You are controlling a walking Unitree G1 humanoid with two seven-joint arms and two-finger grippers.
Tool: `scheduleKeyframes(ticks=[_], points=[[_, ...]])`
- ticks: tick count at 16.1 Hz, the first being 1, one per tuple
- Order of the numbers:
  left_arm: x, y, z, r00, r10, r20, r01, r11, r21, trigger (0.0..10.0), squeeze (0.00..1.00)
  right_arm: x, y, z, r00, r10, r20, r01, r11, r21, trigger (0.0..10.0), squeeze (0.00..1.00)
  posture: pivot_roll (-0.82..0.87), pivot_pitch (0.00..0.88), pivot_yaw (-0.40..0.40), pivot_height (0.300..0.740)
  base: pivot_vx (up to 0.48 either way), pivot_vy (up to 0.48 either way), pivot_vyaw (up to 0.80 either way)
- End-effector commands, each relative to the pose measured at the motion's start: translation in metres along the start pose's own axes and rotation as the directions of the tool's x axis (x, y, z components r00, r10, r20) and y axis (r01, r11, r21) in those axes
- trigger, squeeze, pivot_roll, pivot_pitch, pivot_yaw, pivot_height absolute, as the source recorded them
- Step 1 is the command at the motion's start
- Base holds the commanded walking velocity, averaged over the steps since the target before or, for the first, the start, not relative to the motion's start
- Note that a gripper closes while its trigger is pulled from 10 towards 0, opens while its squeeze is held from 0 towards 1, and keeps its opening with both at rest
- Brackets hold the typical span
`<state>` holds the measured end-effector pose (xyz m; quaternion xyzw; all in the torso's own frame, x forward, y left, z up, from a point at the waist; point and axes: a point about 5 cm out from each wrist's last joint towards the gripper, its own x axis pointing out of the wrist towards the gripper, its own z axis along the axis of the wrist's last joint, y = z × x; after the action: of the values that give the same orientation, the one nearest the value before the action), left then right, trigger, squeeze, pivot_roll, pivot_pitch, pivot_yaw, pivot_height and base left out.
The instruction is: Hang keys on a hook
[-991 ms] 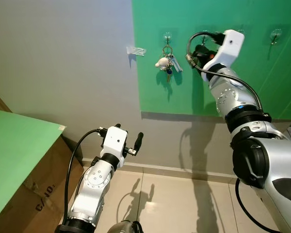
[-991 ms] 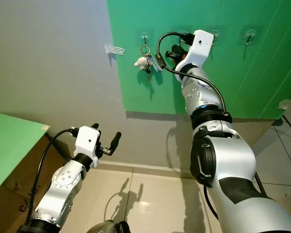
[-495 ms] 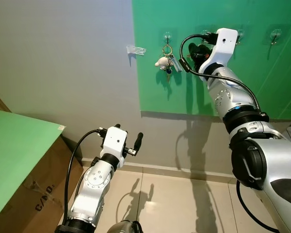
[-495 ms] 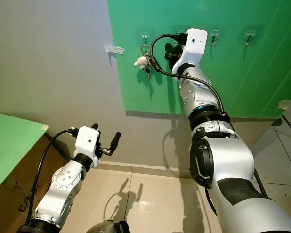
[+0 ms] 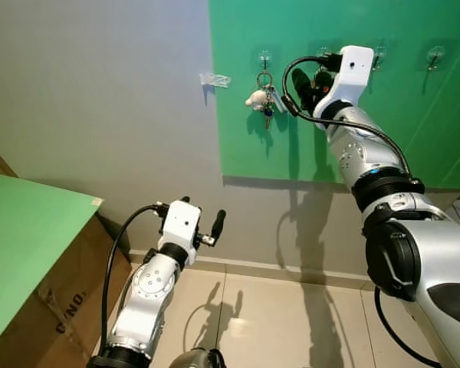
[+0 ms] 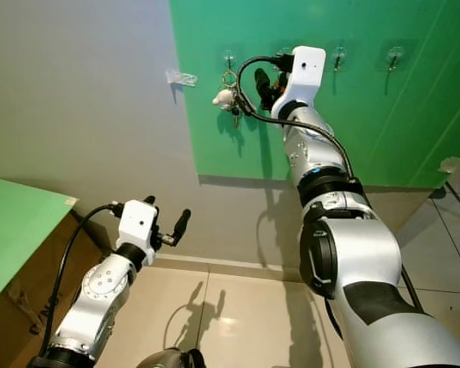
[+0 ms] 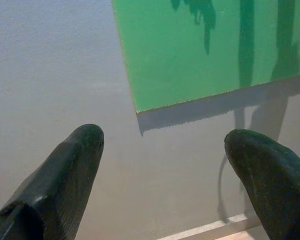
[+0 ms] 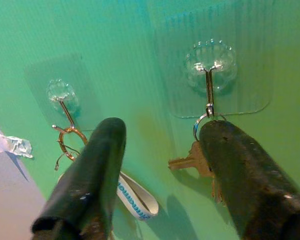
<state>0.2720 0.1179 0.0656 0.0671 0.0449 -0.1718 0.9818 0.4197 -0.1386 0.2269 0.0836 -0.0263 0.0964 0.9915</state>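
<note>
Black fingers of the left gripper [image 7: 160, 185] are spreading wide, holding nothing, idling low near the cardboard box [image 5: 46, 307] w/ its green top, well apart from the work. Further up, the right gripper [image 8: 162, 175] is hovering at the green board [image 5: 383, 115], fingers apart w/ nothing clamped. The brass key [image 8: 190, 161] is already hanging by its ring on the clear hook [image 8: 210, 75], one finger just beside it. Best move, imo: be backing straight off the wall, no sideways sweep, so nothing gets snagged. Left of it, a second key bunch [image 5: 262, 97] is hanging on its own hook [image 8: 60, 95], close enough to clip. More hooks to the right, open room below.
</note>
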Motion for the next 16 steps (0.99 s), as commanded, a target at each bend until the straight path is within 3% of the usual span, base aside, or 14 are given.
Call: scheduleKeyframes(ticks=[1,8,16], points=[[-0.001,0.0,0.003,1.0,0.0,0.005,0.0,1.0,0.014,10.0,0.0,-0.001,0.0,-0.004,1.0,0.004,-0.007,-0.004,1.0,-0.01,10.0,1.0,-0.15,0.0,0.063,0.74,0.0,0.0,0.0],[-0.001,0.0,0.002,1.0,-0.007,0.002,0.007,1.0,0.019,10.0,0.0,-0.003,0.0,-0.008,1.0,-0.005,-0.015,0.004,1.0,-0.029,10.0,1.0,-0.15,0.0,0.068,0.74,0.0,0.0,0.0],[0.0,-0.001,0.001,1.0,-0.024,-0.006,0.025,0.999,0.028,10.0,0.0,-0.013,-0.008,-0.011,0.998,-0.033,0.06,0.048,0.964,-0.26,10.0,1.0,-0.17,0.0,0.076,0.74,0.0,0.0,0.0]])
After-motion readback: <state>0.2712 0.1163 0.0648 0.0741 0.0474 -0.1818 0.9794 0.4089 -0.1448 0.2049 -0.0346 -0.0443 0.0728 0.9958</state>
